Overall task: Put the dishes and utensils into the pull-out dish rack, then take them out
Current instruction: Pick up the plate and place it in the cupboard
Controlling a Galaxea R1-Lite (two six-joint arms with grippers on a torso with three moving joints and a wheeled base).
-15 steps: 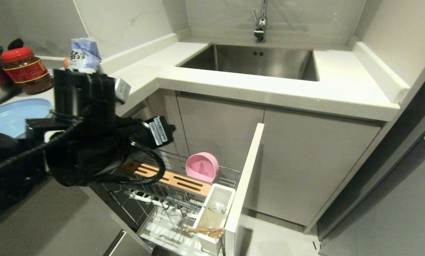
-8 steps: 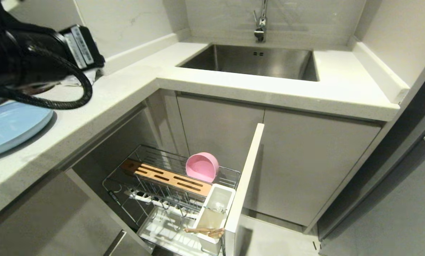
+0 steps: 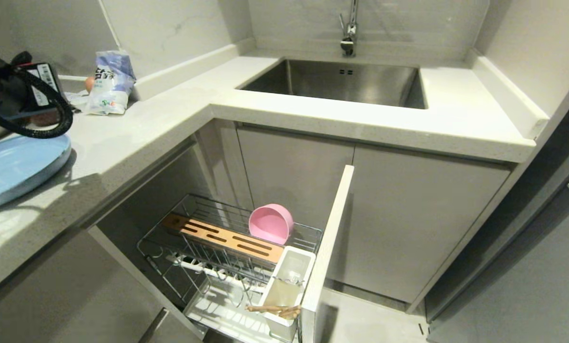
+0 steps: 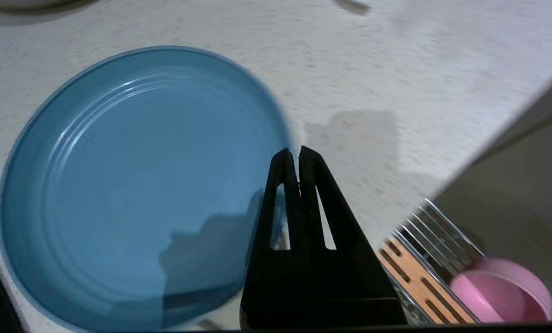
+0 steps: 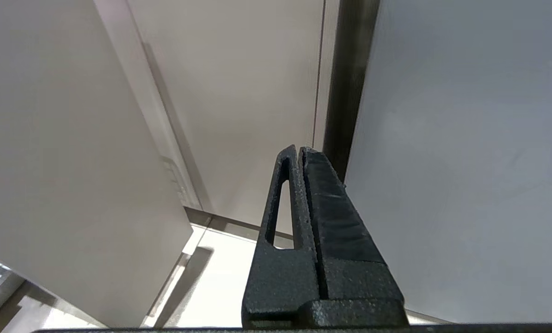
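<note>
Matte black left arm (image 3: 8,93), looping black cable, white label, tapered slotted pincer (image 4: 299,157)

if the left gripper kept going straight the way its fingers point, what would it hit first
Most likely the pale speckled stone countertop, just beside the rim of the wide light-blue plastic plate. The left gripper is shut and empty, pointing down at the counter; depth is unclear, so it might clip the plate's edge.

A light-blue plate (image 3: 13,166) lies flat on the counter; the pink bowl (image 3: 270,224) stands on edge in the pulled-out chrome rack (image 3: 227,247), chopsticks (image 3: 275,310) in its white cup (image 3: 287,286).
</note>
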